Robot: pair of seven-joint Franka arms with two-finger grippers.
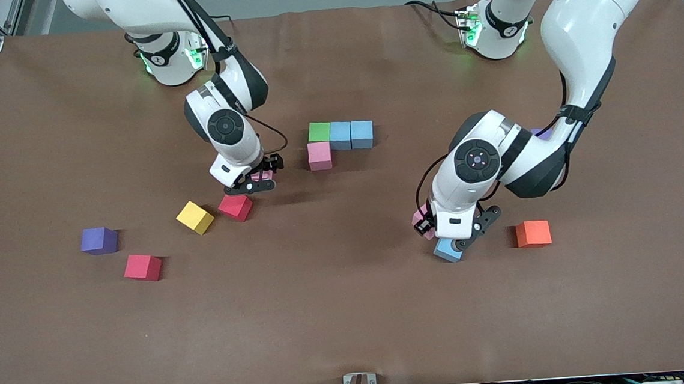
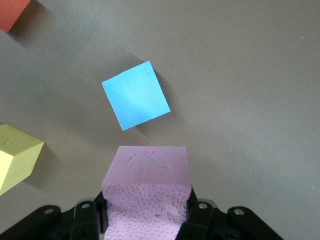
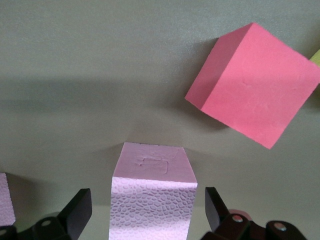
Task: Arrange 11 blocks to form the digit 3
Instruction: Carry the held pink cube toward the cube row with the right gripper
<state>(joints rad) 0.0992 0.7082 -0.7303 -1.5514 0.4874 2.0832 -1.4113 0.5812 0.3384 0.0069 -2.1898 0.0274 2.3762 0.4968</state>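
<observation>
At mid-bench, four touching matte foam cubes (green, two light blue, one pink) form an L. Left claw grips a pink foam cube above a blue cube. Right claw stands open astride another pink cube.

My left hand is black, and its cube is pale pink with a pebbled face. Near it on the brown worktop lie a light blue cube, a yellow cube and an orange cube. My right hand is black too, with a pink cube between its fingers.
</observation>
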